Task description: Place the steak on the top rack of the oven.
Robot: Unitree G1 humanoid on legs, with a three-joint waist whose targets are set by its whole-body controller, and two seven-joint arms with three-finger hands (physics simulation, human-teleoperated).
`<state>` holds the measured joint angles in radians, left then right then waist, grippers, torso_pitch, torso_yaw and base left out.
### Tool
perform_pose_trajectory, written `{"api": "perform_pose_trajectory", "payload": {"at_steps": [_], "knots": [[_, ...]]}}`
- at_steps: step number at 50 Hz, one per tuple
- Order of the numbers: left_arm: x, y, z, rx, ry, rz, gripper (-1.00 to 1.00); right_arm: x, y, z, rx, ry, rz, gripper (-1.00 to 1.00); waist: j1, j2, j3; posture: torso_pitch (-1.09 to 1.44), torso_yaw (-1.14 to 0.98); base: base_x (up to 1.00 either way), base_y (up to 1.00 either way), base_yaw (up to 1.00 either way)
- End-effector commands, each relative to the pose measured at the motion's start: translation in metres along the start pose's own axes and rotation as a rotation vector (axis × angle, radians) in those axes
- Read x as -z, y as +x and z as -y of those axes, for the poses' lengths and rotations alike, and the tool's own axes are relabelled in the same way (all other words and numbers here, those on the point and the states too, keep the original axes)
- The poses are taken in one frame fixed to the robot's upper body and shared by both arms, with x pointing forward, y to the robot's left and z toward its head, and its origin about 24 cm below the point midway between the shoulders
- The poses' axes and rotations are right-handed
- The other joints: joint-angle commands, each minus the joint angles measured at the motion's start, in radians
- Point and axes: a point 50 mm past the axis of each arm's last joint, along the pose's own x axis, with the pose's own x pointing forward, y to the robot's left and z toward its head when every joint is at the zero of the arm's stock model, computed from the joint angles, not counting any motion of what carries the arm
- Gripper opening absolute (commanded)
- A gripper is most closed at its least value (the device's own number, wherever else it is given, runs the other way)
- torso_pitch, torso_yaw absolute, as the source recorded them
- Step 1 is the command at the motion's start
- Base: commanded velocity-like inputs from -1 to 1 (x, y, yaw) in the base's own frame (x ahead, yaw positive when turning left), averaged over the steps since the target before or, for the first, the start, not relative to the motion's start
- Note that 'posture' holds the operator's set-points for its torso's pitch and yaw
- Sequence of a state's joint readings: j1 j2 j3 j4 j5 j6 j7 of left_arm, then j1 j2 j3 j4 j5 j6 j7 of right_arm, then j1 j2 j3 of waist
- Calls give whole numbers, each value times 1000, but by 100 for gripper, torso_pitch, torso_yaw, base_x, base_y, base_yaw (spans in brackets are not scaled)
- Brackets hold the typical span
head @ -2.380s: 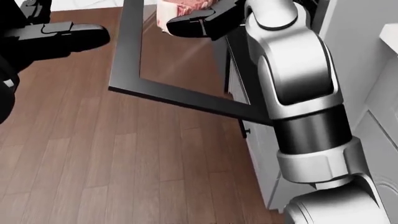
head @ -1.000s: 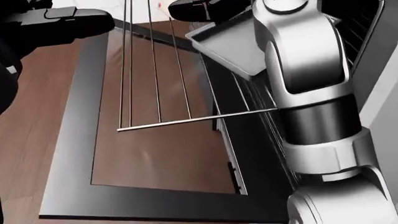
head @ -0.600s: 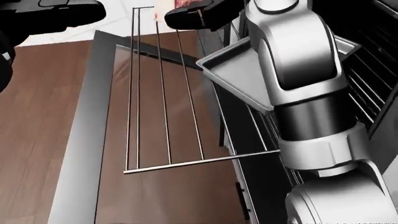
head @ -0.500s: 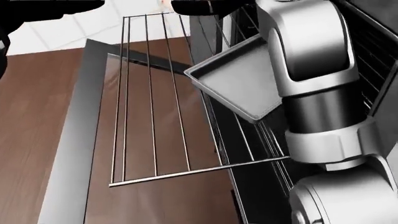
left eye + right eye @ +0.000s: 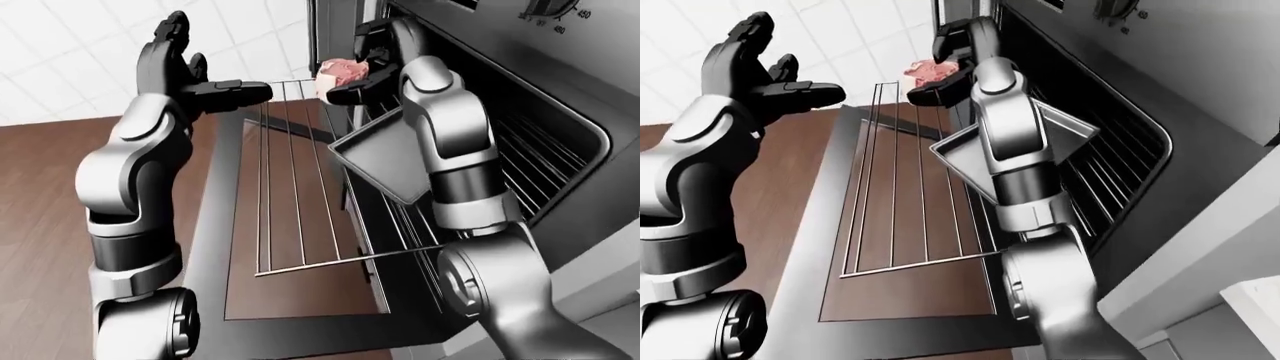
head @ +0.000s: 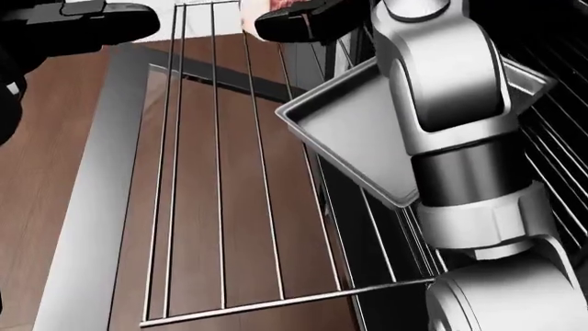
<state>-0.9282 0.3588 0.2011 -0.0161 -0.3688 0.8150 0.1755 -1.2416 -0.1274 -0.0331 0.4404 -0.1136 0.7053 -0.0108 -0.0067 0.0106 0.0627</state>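
- The steak (image 5: 341, 73) is a pale pink slab with darker red marbling on its upper face, sitting high in the left-eye view, just at the oven's mouth.
- It hangs above the far end of the pulled-out rack (image 5: 300, 187), not resting on the wires from what the eye views show.
- Your right hand (image 5: 362, 64) has it: black fingers curl over the top and one runs under the near side, so the meat is pinched between them.
- The rack is slid well out over the open oven door (image 5: 215, 247), its thin rods running away from you and a crossbar closing the near end.
- A grey baking tray (image 5: 975, 166) sits tilted at the oven opening, one corner poking out toward the rack, and your right forearm crosses right over it.
- To the right in the eye views the oven cavity (image 5: 540, 154) is dark, with more rack wires inside; the tray and your arm take up much of the opening.
- To the left of the rack there is open room: the glass door panel, its dark frame, then the wooden floor (image 5: 40, 195).
- Your left hand (image 5: 765, 71) is up at the top left of the right-eye view, fingers spread wide, one long finger pointing toward the rack, gripping nothing and touching nothing.
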Motion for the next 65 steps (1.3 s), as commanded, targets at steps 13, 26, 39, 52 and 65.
{"api": "perform_pose_trajectory", "payload": {"at_steps": [13, 26, 39, 52, 65], "knots": [[-25, -3, 5, 21, -7, 117, 100, -27, -8, 20, 71, -33, 112, -100, 2, 4, -41, 0, 0, 0, 0, 0], [-25, -4, 6, 20, -9, 115, 100, -14, -10, 41, 118, -95, 39, -100, 0, 4, -35, 0, 0, 0, 0, 0], [-21, -4, 5, 17, -11, 110, 100, 11, 3, 50, 168, -104, -16, -100, -1, 7, -43, 0, 0, 0, 0, 0], [-17, -2, 5, 16, -12, 107, 100, 32, 13, 60, 234, -133, -49, -100, 4, 4, -52, 0, 0, 0, 0, 0], [-17, -4, 4, 15, -12, 105, 100, 59, 17, 73, 298, -158, -94, -100, 7, 0, -60, 0, 0, 0, 0, 0]]}}
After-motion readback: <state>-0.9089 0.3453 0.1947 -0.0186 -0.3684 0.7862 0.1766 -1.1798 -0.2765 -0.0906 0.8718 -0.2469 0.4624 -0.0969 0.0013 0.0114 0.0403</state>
